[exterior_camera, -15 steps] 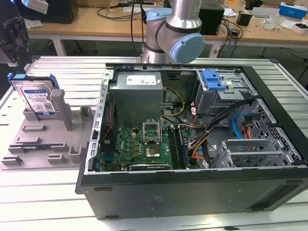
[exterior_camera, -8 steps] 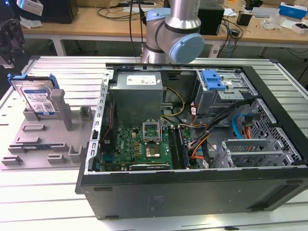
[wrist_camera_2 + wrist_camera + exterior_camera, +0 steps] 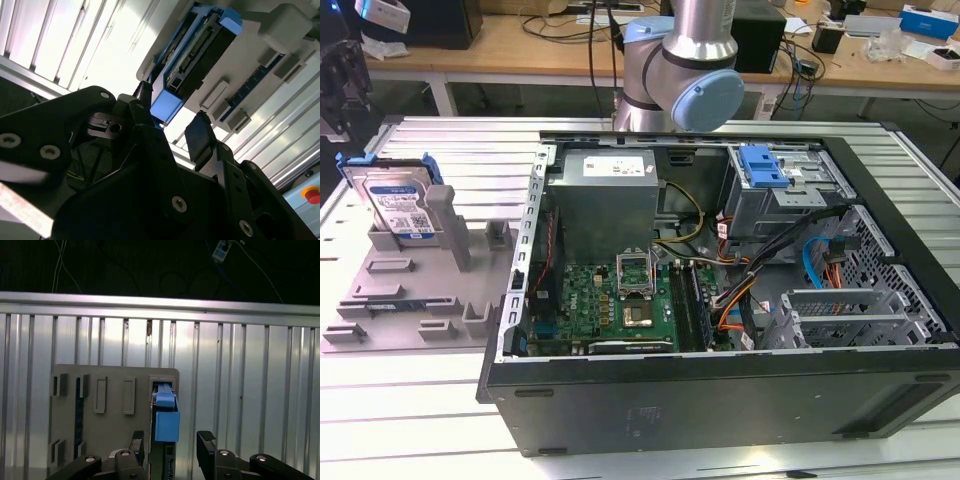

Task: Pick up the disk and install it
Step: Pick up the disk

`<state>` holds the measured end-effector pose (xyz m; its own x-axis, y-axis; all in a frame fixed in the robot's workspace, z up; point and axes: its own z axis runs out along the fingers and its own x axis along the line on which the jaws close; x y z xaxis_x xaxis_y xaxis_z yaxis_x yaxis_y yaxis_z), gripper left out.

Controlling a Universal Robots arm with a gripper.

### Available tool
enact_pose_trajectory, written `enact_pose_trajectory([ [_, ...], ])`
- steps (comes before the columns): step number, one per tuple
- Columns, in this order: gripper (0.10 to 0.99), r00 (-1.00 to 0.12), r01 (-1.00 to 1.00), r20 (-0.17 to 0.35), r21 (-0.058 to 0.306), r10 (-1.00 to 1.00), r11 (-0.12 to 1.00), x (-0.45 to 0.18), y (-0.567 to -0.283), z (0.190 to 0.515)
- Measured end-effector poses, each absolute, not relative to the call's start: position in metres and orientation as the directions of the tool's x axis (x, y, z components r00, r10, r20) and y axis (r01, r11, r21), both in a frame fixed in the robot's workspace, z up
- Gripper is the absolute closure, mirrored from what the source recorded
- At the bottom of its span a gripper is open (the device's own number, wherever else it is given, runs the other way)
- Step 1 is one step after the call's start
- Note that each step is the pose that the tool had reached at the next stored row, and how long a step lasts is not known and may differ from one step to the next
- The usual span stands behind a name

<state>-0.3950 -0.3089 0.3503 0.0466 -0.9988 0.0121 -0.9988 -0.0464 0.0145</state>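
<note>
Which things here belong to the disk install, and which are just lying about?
Part of the job:
- disk, standing in the grey holder
- gripper, open, close to the disk
- open computer case

Lying about:
- boxes and cables on the wooden bench

The flat silver hard drive (image 3: 398, 205), white-and-blue labelled, framed by a bright blue plastic bracket, leaned upright in a grey slotted fixture (image 3: 405, 295) at the exterior view's left.
</note>
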Motion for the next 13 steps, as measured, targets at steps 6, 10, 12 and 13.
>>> enact_pose_trajectory([
  [6, 0.545, 0.047, -0.999, 0.012, 0.014, -0.999, -0.047, -0.3949, -0.3094, 0.3471],
  [10, 0.545, 0.047, -0.999, 0.012, 0.015, -0.999, -0.047, -0.3949, -0.3099, 0.3435],
  [12, 0.545, 0.047, -0.999, 0.012, 0.015, -0.999, -0.047, -0.3949, -0.3100, 0.3420],
  [13, 0.545, 0.047, -0.999, 0.012, 0.015, -0.999, -0.047, -0.3949, -0.3101, 0.3415],
])
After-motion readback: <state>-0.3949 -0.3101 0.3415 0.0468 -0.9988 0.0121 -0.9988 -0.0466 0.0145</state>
